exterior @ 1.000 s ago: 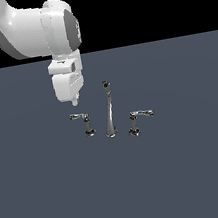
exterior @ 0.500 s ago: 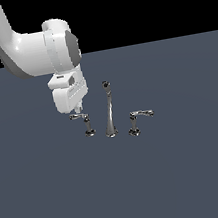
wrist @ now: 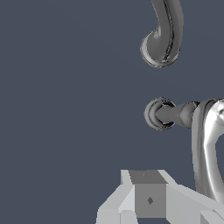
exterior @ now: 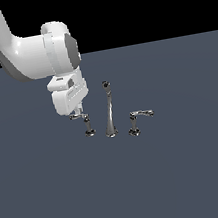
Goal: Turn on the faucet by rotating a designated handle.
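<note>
Three shiny chrome faucet point(exterior: 109, 112) pieces

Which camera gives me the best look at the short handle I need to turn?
The exterior view: the handle shows whole, post and lever, beside the spout, under the claw. The wrist view shows it close but cropped at the frame edge.

arm: glossy white rounded tubular links point(exterior: 26, 59)
wrist joint: dark grey cap point(exterior: 72, 50)
pincer: pale grey boxy angular fingers point(wrist: 148, 199)
</note>
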`<move>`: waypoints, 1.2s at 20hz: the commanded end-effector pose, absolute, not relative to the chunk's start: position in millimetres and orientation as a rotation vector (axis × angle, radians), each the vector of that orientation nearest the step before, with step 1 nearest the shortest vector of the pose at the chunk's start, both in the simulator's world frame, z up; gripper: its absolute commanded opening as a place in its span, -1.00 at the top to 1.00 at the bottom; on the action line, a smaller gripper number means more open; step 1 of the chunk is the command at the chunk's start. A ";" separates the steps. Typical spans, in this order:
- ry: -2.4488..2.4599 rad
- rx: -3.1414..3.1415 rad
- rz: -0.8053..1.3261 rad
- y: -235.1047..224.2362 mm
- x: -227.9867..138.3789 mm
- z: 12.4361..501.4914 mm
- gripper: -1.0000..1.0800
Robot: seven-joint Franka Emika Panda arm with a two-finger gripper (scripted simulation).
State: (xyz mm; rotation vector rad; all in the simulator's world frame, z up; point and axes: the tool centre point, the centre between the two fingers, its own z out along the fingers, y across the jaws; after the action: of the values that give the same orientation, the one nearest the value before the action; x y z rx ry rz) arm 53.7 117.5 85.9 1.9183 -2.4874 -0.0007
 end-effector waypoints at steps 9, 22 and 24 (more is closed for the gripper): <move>-2.487 1.919 0.000 142.7 23.9 85.9 1.00; -2.490 1.920 0.007 141.0 -3.2 85.9 1.00; -2.489 1.920 0.005 140.9 -9.7 85.9 1.00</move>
State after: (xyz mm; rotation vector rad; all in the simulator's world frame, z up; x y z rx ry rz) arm 0.1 141.9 86.0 1.9256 -2.4966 0.0145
